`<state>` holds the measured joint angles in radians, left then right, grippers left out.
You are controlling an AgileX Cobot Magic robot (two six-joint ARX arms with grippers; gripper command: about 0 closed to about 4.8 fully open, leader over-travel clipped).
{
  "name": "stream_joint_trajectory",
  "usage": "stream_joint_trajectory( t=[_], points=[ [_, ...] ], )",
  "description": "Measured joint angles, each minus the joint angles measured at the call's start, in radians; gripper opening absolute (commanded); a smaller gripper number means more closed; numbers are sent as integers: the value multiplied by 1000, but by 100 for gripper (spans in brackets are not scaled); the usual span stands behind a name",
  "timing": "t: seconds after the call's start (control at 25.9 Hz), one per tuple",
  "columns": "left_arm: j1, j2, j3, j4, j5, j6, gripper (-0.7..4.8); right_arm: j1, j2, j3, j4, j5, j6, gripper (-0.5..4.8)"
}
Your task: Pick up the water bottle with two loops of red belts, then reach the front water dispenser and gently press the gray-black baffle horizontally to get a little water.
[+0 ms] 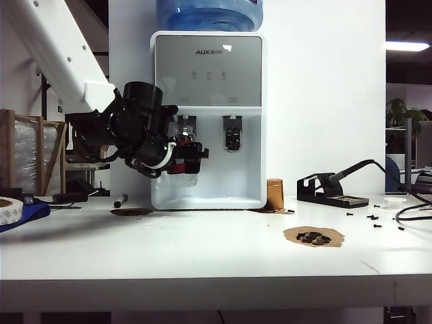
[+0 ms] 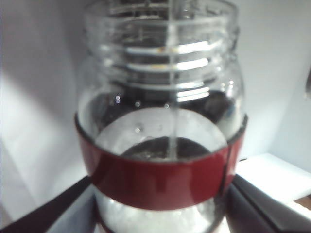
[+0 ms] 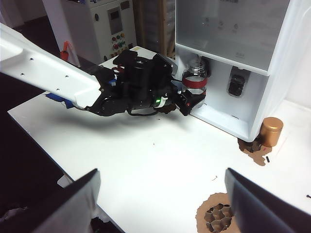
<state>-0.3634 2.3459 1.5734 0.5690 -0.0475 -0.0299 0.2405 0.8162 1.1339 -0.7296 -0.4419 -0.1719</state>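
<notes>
Your left claw [image 3: 194, 99] is clamped on the bottle [image 3: 195, 80], mouth under the left baffle [image 1: 185, 126] inside the dispenser [image 1: 208, 74] recess. Your right claw [image 3: 160, 194] stands apart above open counter [image 3: 146, 160].

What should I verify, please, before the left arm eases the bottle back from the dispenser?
1. Bottle gripped by left gripper, jaws on its red bands: ok.
2. Bottle upright under the left tap: ok.
3. Water running into it, thin stream seen from the left wrist: ok.
4. Bottle neck pressing the baffle: cannot tell, contact hidden.
5. Fill level low enough: cannot tell.
6. Right gripper open, back over the table, apart from the dispenser: ok.
</notes>
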Motion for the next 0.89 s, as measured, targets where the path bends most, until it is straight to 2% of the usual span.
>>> stream_joint_trajectory(
  t=[0.27,0.73,0.89],
  points=[
    [1,-5,0,-10,27,-1,-4,0,0,0,0,0,0,412],
    [1,-78,-2,-119,52,-4,-4,0,0,0,0,0,0,412],
    [9,-87,-126,-71,61,-1,-4,0,0,0,-1,0,0,412]
  ],
)
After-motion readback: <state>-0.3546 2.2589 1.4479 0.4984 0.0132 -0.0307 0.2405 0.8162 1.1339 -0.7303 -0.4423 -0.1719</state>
